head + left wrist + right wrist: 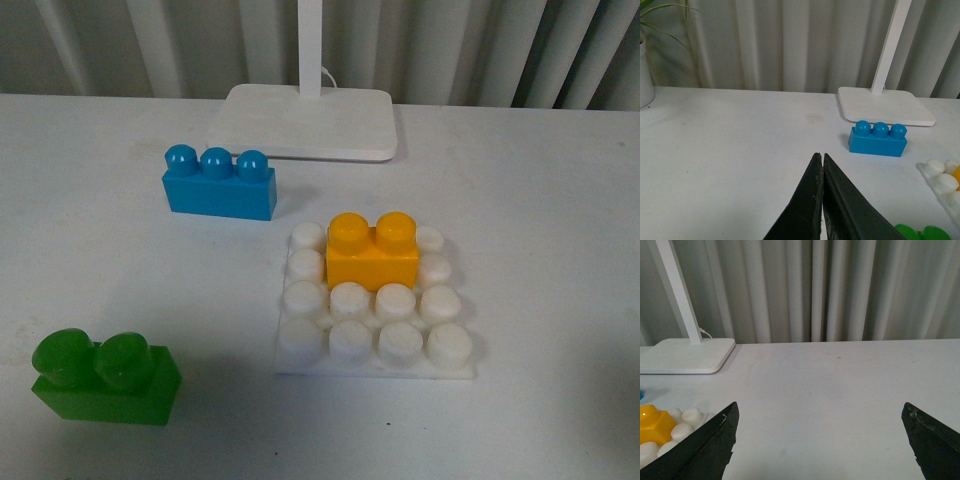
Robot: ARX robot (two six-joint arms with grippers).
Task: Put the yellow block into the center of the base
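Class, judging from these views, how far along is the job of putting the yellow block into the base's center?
Done: the yellow block sits on the base, in its middle columns but toward the far rows. In hand: nothing; the left gripper is shut, the right gripper open and empty. Left: perhaps recentering.

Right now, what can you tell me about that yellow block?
The yellow block is a glossy orange-yellow plastic brick with two rounded studs on top. It sits upright on the white studded base, over the middle columns toward the far rows, white studs showing on every side but the far one. Neither gripper touches it.
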